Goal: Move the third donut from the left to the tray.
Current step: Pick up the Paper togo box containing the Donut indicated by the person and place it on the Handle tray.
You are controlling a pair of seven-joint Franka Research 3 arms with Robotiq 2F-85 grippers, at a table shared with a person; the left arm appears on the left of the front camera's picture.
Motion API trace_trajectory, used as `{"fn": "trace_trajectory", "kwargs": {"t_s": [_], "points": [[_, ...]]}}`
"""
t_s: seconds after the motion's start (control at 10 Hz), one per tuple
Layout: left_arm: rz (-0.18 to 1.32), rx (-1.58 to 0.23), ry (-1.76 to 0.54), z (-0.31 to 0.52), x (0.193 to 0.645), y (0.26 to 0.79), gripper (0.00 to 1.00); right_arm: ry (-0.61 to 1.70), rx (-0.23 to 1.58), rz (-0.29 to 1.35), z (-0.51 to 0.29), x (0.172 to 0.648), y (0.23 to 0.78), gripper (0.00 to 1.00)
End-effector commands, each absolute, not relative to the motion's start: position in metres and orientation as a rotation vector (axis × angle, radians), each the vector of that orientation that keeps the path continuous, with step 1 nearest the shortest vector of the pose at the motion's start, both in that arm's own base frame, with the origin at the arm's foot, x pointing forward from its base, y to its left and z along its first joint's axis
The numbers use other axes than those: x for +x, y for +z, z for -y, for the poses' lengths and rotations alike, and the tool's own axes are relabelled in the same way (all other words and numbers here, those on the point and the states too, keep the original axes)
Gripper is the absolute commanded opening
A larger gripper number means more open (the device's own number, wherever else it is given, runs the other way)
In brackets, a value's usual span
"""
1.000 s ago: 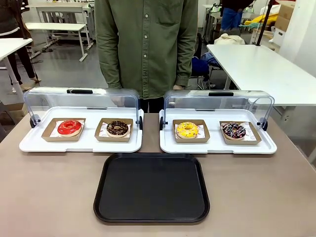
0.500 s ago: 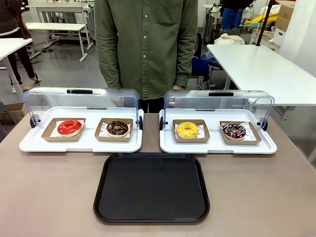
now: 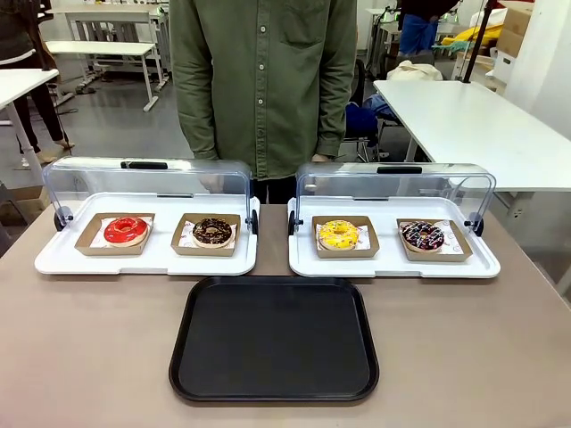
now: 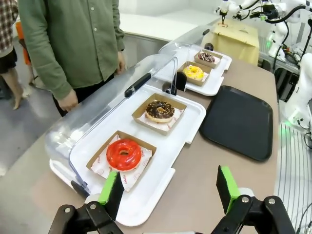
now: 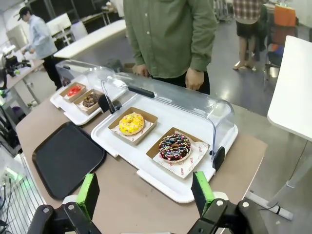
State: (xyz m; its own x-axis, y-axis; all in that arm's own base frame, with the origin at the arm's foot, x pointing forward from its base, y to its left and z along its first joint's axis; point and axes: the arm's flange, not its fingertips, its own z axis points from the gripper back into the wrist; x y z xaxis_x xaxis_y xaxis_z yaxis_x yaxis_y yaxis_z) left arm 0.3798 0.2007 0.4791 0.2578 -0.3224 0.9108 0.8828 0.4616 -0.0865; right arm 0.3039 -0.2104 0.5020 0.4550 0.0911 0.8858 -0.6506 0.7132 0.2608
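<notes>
Care now: our right end effector [image 5: 145, 190], wide like the left end effector [image 4: 169, 185], should straddle the third donut [image 5: 131, 123] squarely.

Four ring donuts, each in one of four brown cardboard holders [image 3: 86, 242]: one red-iced donut [image 3: 126, 230], one chocolate donut [image 3: 212, 231], one yellow-iced donut [image 3: 338, 234], one dark sprinkled donut [image 3: 422, 235]. Two white lidded trays, left [image 3: 53, 259] and right [image 3: 482, 263]. One black tray [image 3: 273, 339]. Several people [image 3: 263, 80].
</notes>
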Motion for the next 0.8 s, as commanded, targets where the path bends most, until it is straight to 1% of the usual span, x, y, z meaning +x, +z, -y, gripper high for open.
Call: {"fn": "trace_trajectory", "kwargs": {"t_s": [0.0, 0.7], "points": [[0.985, -0.696, -0.922, -0.2006, 0.3789, 0.4792, 1.0, 0.519, 0.636, 1.024, 0.2119, 0.3035, 0.5032, 1.0], [0.985, -0.696, -0.922, -0.2006, 0.3789, 0.4792, 1.0, 0.519, 0.636, 1.024, 0.2119, 0.3035, 0.5032, 1.0]]}}
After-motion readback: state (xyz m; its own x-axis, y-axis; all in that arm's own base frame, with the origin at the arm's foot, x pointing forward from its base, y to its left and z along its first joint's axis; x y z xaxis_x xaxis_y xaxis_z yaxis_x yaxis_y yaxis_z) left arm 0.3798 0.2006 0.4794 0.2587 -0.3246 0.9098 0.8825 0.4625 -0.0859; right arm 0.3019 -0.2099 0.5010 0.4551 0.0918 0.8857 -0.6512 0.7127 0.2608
